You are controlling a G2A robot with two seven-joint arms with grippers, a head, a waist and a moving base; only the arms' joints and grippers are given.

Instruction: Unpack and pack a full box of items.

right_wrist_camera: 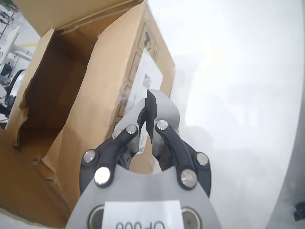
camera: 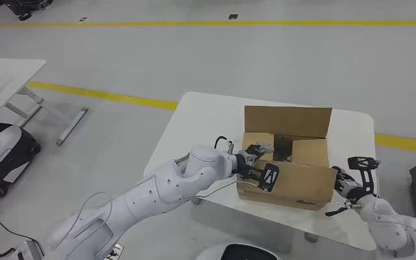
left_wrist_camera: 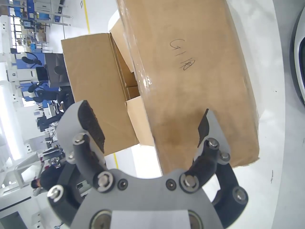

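Observation:
An open cardboard box [camera: 292, 185] stands on the white table [camera: 208, 117], its back flap upright and its inside in shadow. My left gripper [camera: 263, 164] is at the box's near left corner. In the left wrist view it is open [left_wrist_camera: 145, 120], and the tall front panel of the box [left_wrist_camera: 190, 60] runs up between its fingers [left_wrist_camera: 91, 125]. My right gripper [camera: 340, 181] is beside the box's right end wall. In the right wrist view it is shut on nothing [right_wrist_camera: 149, 107], close to the labelled side of the box [right_wrist_camera: 71, 72].
The table's [right_wrist_camera: 226, 72] bare top stretches away to the right of the box, and its rounded front edge is close to both arms. Another white table [camera: 19, 71] stands far off at the left, on the near side of a yellow floor line.

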